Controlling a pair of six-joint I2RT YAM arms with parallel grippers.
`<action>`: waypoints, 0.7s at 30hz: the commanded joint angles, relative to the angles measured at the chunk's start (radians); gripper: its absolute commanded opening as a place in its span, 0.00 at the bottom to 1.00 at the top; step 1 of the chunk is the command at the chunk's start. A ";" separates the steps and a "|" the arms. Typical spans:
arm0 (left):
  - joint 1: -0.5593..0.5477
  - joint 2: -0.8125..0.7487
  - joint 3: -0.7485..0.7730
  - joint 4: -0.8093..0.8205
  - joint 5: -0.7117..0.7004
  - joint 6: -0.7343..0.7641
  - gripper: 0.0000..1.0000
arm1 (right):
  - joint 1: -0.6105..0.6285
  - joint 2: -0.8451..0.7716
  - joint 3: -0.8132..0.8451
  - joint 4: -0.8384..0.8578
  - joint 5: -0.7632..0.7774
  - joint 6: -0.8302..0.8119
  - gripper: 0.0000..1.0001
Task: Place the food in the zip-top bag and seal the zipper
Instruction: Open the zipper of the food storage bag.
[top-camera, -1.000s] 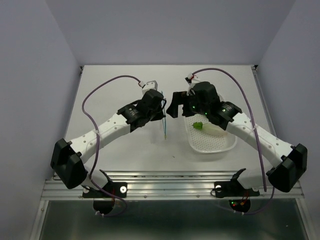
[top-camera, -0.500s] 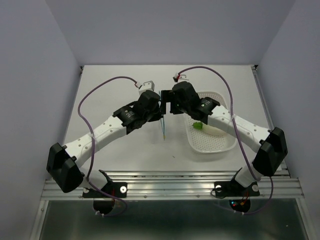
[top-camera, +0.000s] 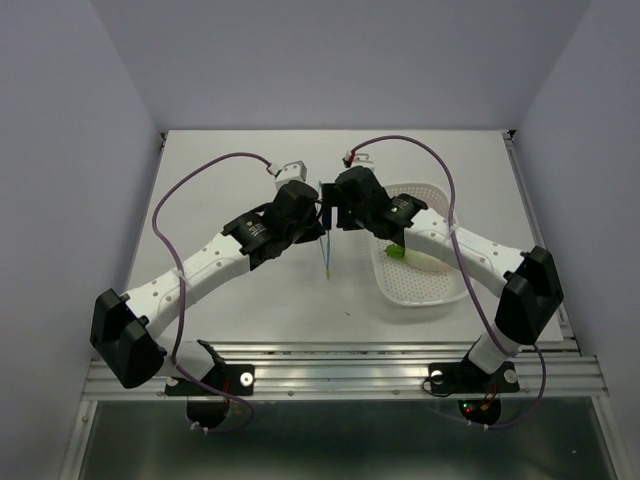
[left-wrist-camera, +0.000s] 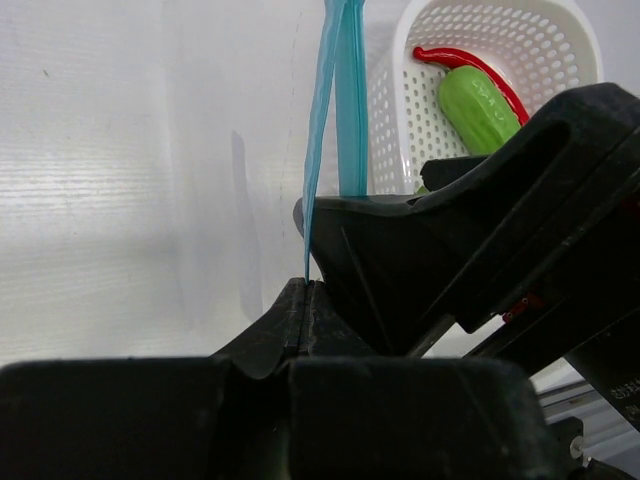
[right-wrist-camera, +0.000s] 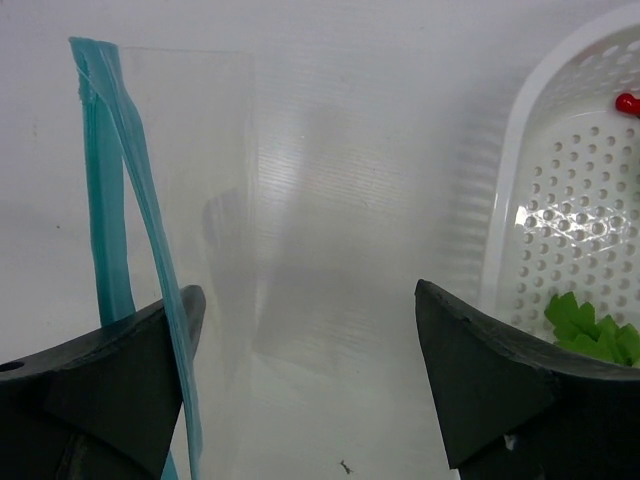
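Observation:
My left gripper (left-wrist-camera: 307, 287) is shut on one lip of the light blue zipper (left-wrist-camera: 338, 110) and holds the clear zip-top bag (top-camera: 326, 255) hanging edge-on above the table. My right gripper (right-wrist-camera: 308, 300) is open beside it; the zipper (right-wrist-camera: 108, 200) crosses its left finger (right-wrist-camera: 120, 370), and the clear bag film (right-wrist-camera: 205, 180) lies between the jaws. In the top view the two grippers (top-camera: 316, 212) (top-camera: 334, 208) almost touch. The green cucumber (left-wrist-camera: 478, 105), red chili (left-wrist-camera: 468, 62) and radish with leafy top (top-camera: 402, 252) lie in the basket.
The white perforated basket (top-camera: 440, 298) stands on the table right of the bag, under the right forearm; its rim (right-wrist-camera: 520, 200) shows close to the right finger. Purple cables loop over both arms. Walls close the table at left, right and back.
My right gripper has come down and turned beside the left gripper and the bag's top. The left gripper has kept hold of the bag, shifting slightly.

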 joint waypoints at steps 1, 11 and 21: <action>-0.001 -0.035 -0.004 0.021 -0.023 -0.011 0.00 | 0.015 0.008 0.035 0.013 0.008 0.021 0.82; 0.043 -0.005 0.051 -0.144 -0.248 -0.051 0.00 | 0.015 0.033 0.047 -0.037 0.013 0.028 0.13; 0.221 -0.037 0.000 -0.281 -0.347 -0.016 0.00 | -0.017 0.010 0.069 -0.192 0.178 -0.109 0.05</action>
